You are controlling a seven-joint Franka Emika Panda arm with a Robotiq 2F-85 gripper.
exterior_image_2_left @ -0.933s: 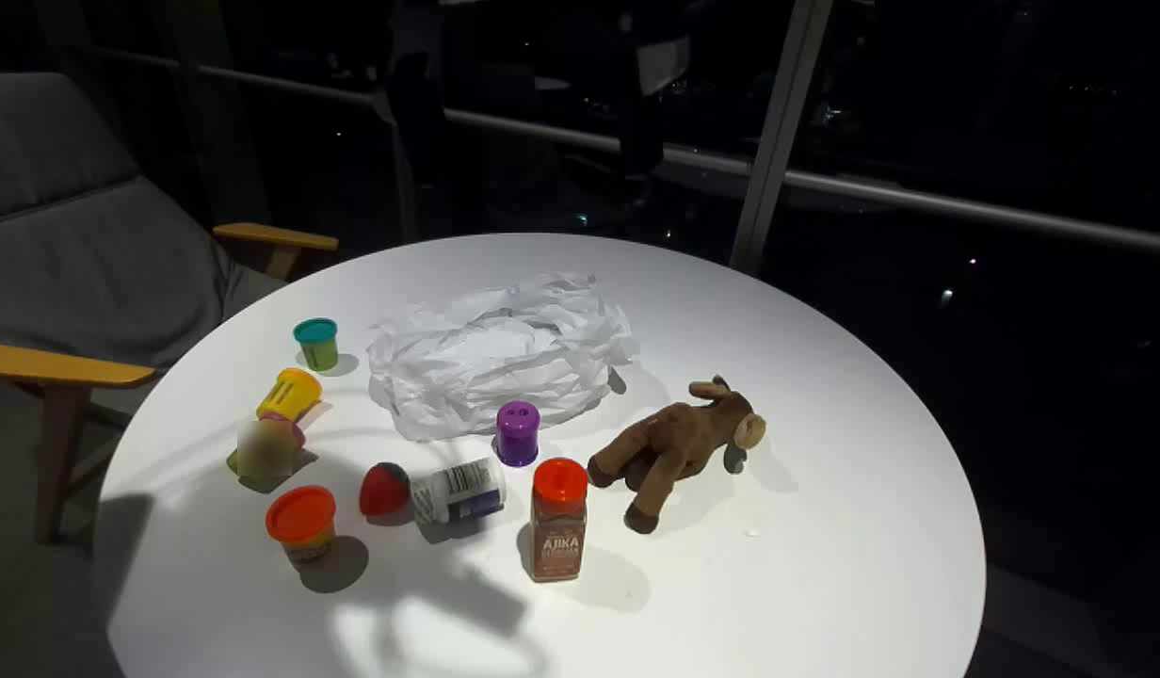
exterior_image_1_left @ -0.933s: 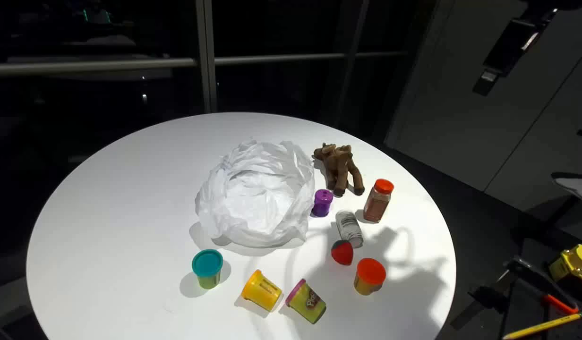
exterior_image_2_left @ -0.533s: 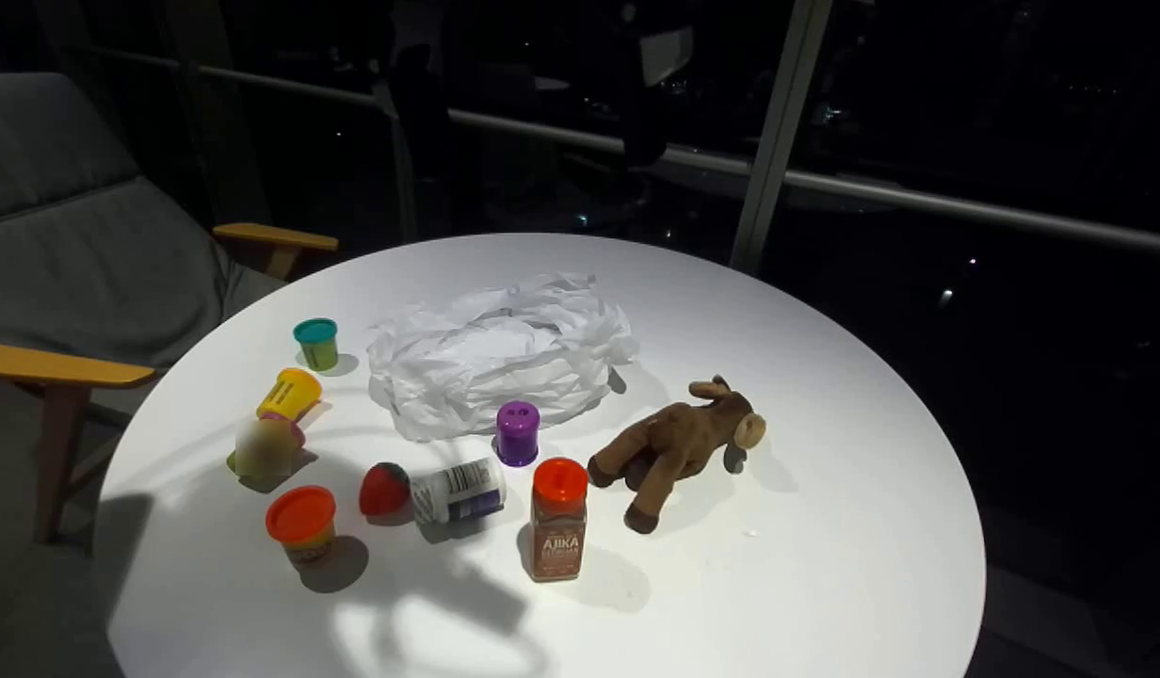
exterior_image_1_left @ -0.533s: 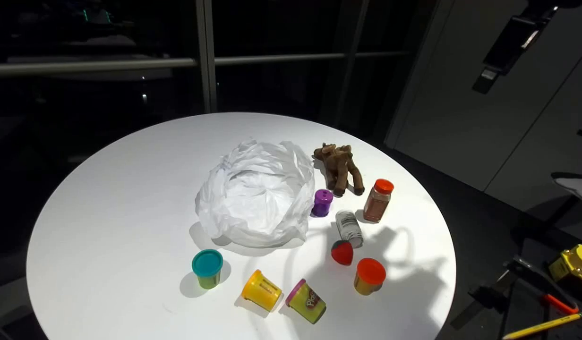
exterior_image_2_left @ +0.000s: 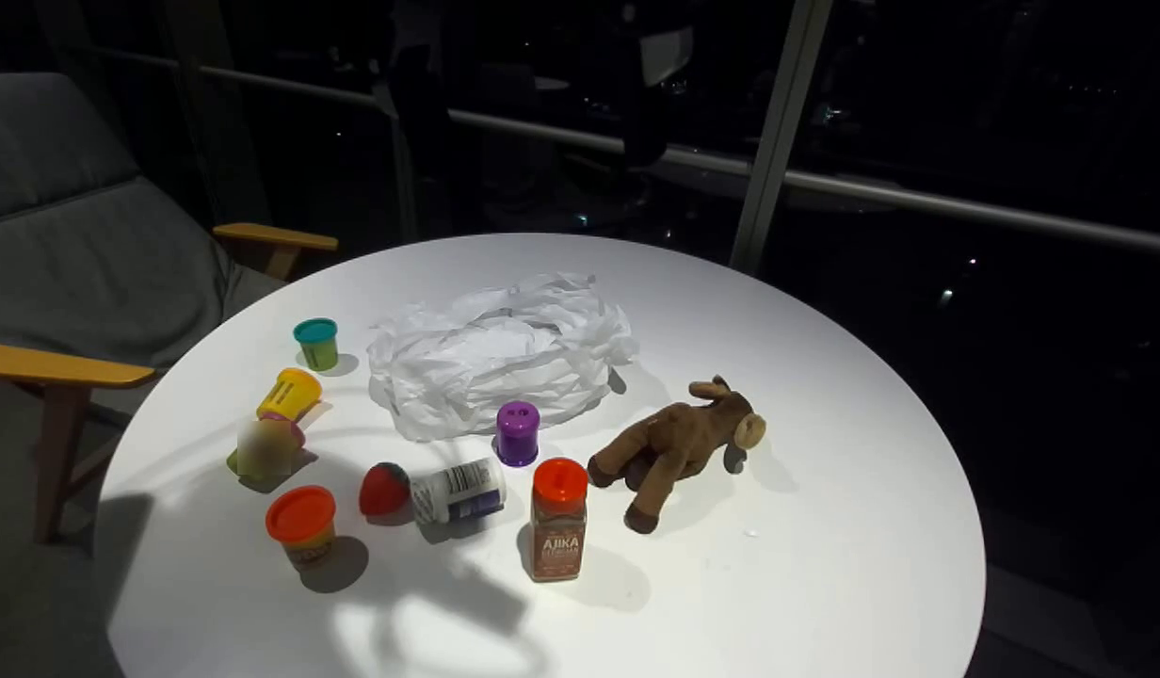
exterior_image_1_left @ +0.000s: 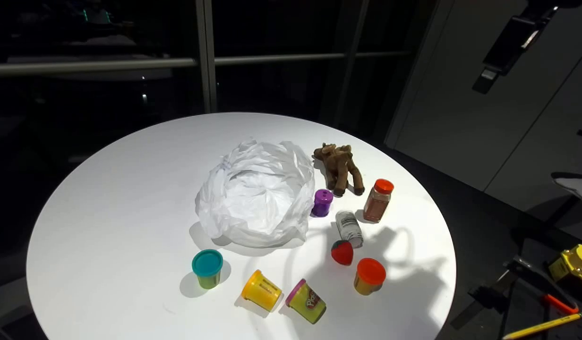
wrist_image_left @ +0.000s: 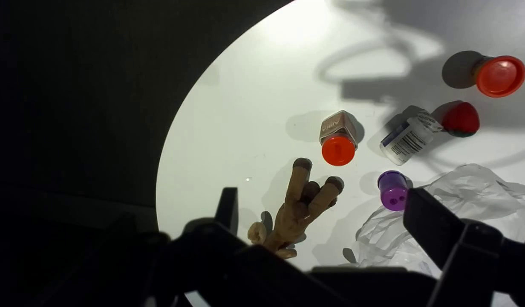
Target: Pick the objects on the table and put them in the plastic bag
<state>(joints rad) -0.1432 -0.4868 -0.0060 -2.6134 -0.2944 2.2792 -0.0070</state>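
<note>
Nothing on the round table is seen to have been moved since the earlier frame, and the gripper is found in almost the same place, its jaws set wide apart with nothing held. The plastic bag is spread near the table's middle, mouth up; between it and the table's edge are found the plush animal and the upright red-capped bottle. The plush animal is judged light and soft; it may be squeezed firmly across the trunk, though its splayed legs could be caught on the bag. That bottle is expected to be stiff, smooth and heavier, best gripped by its flat sides below the cap. The white bottle, lying on its side, might be rolled away and should be taken squarely across its middle. The teal-lidded cup, narrowing downward, is best clasped just under its lid. Flimsy as it looks, the bag could be collapsed by a brush.
</note>
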